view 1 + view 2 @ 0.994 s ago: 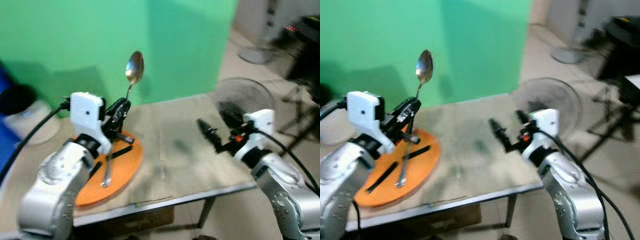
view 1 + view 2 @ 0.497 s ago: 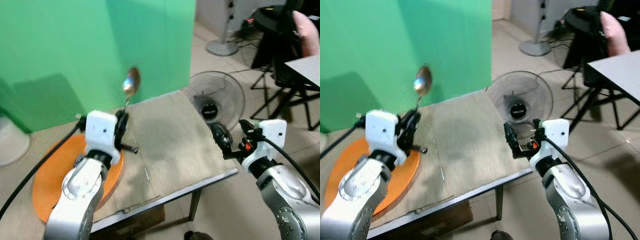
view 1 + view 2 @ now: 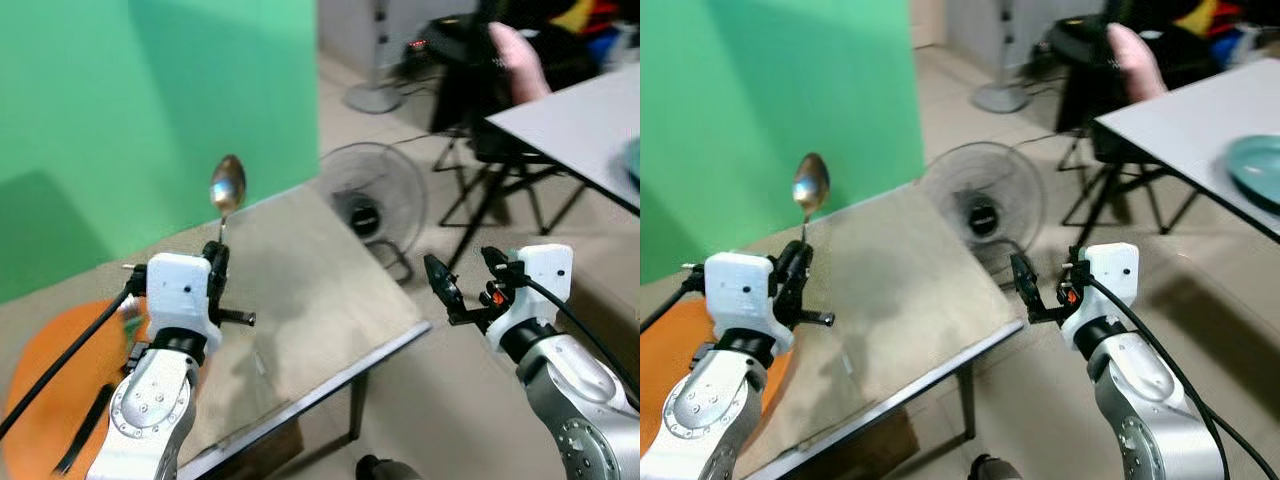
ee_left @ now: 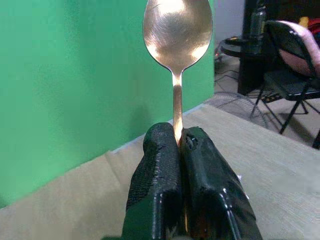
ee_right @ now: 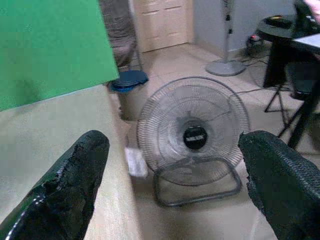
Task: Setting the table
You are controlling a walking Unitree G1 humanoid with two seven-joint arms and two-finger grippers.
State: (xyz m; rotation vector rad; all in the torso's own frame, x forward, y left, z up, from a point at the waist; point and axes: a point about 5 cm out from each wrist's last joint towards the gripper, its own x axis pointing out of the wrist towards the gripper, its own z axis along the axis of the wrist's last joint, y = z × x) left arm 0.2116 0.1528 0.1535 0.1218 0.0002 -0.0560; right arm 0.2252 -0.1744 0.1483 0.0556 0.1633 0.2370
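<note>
My left gripper (image 4: pixel 179 145) is shut on the handle of a metal spoon (image 3: pixel 227 187), which stands upright with its bowl (image 4: pixel 177 27) at the top, above the wooden table (image 3: pixel 310 290). An orange plate (image 3: pixel 50 400) lies on the table at the left with a black strip on it. Off the table's right edge my right gripper (image 3: pixel 462 287) hangs over the floor, open, nothing between its fingers (image 5: pixel 75 175). At the far right stands a white table (image 3: pixel 1180 125) carrying a teal plate (image 3: pixel 1255 165).
A floor fan (image 3: pixel 370 195) stands on the floor just beyond the wooden table's far right corner. A green screen (image 3: pixel 150 100) backs the table. A pink object (image 3: pixel 515 60) is on a black folding chair (image 3: pixel 490 190) beside the white table.
The camera has swung right: the wooden table and orange plate slid left, and the white table with the teal plate came into view. The left gripper still holds the spoon upright.
</note>
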